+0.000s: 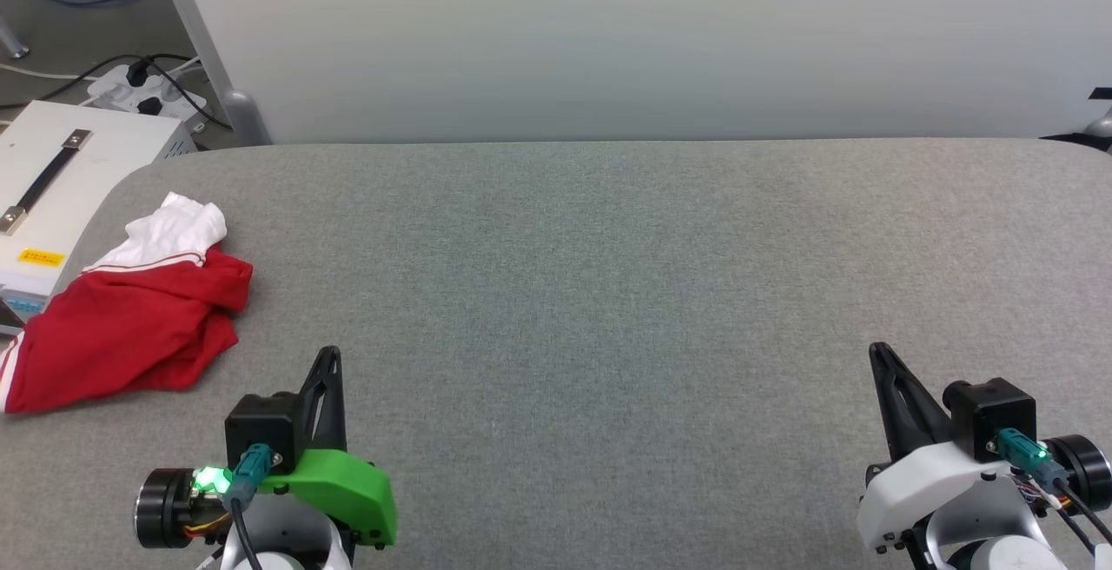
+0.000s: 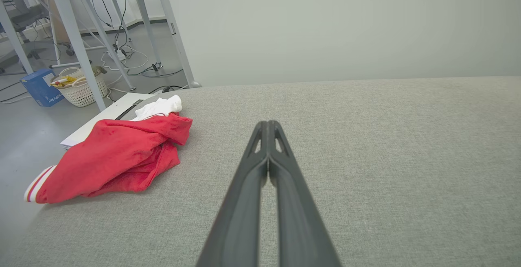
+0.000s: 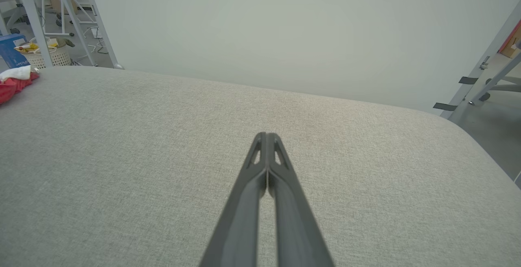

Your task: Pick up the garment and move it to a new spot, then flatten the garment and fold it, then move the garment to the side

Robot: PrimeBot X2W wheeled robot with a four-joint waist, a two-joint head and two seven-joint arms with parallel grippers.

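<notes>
The garment is a red shirt with a white sleeve, lying crumpled at the left edge of the grey table. The left wrist view has the garment to the left of the fingers, with striped trim at its near end. A small corner of the garment appears at the far left of the right wrist view. My left gripper hovers shut and empty to the right of the garment, apart from it. Far off at the lower right, my right gripper is shut and empty too.
A white case with a black strap stands beside the table's left edge, close to the garment. A pale wall runs behind the table. Metal frame legs, cables and a white basket stand on the floor to the left.
</notes>
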